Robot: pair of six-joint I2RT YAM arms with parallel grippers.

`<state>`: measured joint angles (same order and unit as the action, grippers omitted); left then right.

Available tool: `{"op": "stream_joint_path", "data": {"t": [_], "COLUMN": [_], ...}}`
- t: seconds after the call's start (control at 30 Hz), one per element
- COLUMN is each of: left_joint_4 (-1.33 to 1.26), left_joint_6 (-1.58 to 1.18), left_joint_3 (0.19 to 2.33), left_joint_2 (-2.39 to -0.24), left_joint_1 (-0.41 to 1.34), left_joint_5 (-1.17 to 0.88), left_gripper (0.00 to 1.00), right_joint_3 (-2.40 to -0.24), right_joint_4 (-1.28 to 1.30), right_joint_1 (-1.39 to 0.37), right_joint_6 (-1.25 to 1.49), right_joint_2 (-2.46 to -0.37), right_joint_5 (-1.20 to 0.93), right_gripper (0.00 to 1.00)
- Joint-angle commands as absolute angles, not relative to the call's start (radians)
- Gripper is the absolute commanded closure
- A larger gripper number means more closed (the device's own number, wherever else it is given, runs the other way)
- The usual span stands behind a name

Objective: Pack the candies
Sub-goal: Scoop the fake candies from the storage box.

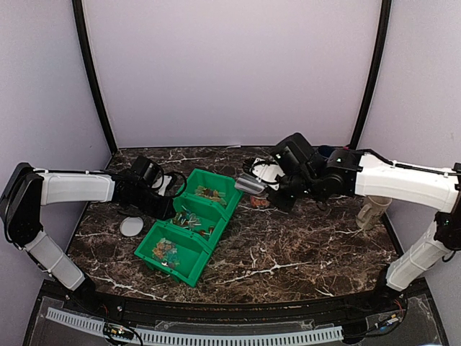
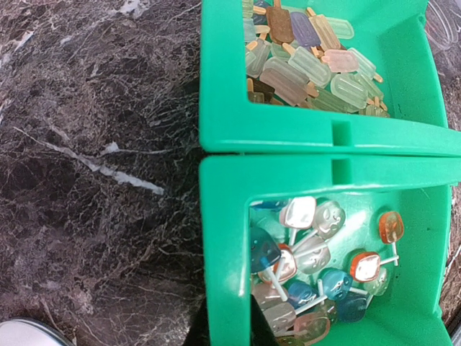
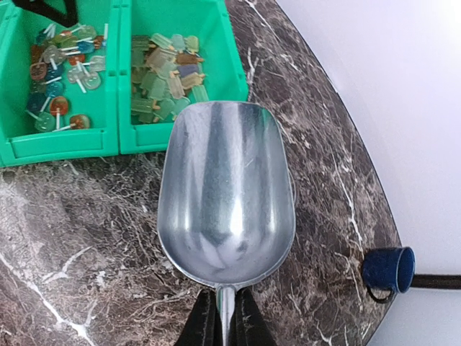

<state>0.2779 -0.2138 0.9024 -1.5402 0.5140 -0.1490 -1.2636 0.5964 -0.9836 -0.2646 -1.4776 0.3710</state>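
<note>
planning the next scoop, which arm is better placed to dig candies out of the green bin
Right. The right gripper is shut on the handle of the empty scoop, which points at the bin of candies. The left gripper sits beside the bin with no tool in sight.

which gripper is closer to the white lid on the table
Left. The left gripper is beside the green bin, close to the white lid. The right gripper, holding the scoop, is on the bin's other side, by its far compartment.
</note>
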Motion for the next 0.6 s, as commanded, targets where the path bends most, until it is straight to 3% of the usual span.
{"op": "stream_joint_path", "data": {"t": [0.0,0.57], "left_joint_4": [0.190,0.200], "left_joint_6": [-0.238,-0.232], "left_joint_3": [0.945,0.952], "left_joint_2": [-1.485,-1.486], "left_joint_1": [0.511,0.510], "left_joint_5": [-0.210,-0.222], "left_gripper": [1.00,1.00], "right_joint_3": [-1.315,-1.627], "right_joint_4": [0.566,0.847], "right_joint_1": [-1.033,-1.148], "right_joint_6": [-0.357,-0.440], "right_joint_2": [-1.514,-1.763], "right_joint_5": [0.330,0.156], "right_gripper": [1.00,1.00]}}
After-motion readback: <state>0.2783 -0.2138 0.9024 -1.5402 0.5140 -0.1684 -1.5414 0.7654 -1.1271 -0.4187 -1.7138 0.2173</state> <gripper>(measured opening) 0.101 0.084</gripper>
